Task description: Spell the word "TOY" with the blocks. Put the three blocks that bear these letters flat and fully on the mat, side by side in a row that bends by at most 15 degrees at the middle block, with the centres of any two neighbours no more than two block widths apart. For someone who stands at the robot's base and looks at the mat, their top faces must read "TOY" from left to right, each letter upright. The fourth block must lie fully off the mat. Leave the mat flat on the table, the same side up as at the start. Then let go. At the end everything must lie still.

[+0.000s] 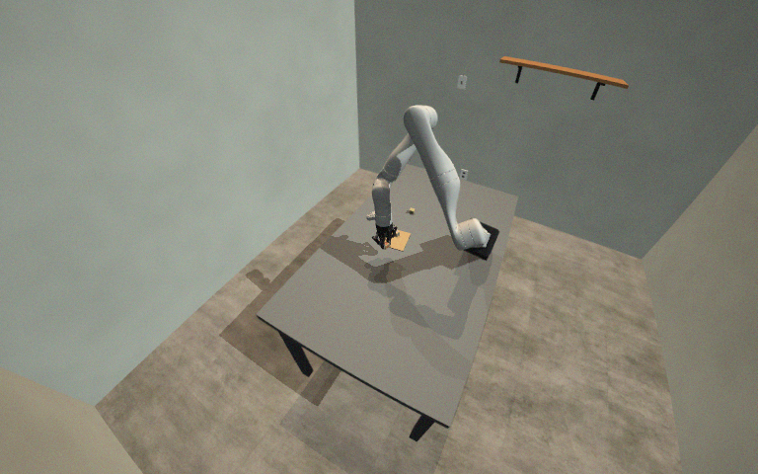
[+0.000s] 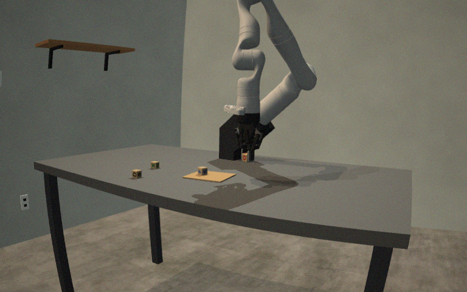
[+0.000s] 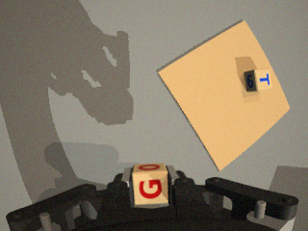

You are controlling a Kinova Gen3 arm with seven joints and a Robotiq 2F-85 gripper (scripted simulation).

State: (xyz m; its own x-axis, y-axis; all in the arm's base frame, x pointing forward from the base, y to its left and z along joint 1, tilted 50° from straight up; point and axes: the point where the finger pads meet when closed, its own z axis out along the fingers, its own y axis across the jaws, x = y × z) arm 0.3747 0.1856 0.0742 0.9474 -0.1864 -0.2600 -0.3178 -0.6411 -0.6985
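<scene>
We hang our arm point(image 2: 247, 89) straight down beside the mat point(image 2: 210, 176), wrist vertical, low over the table point(image 2: 309, 206). Our gripper point(image 2: 247, 151) pinches the red G block point(image 3: 150, 187) between its fingers. The T block point(image 3: 257, 80) sits on the mat. Two more blocks point(image 2: 136, 173) point(image 2: 154, 165) lie well left, off the mat.

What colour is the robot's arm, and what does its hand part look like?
The arm is smooth pale grey-white, built of rounded tube segments with thin seam lines at the joints. It stands on a black base. The end effector is black, with two jointed fingers showing round pins. No cables or markings show.
</scene>
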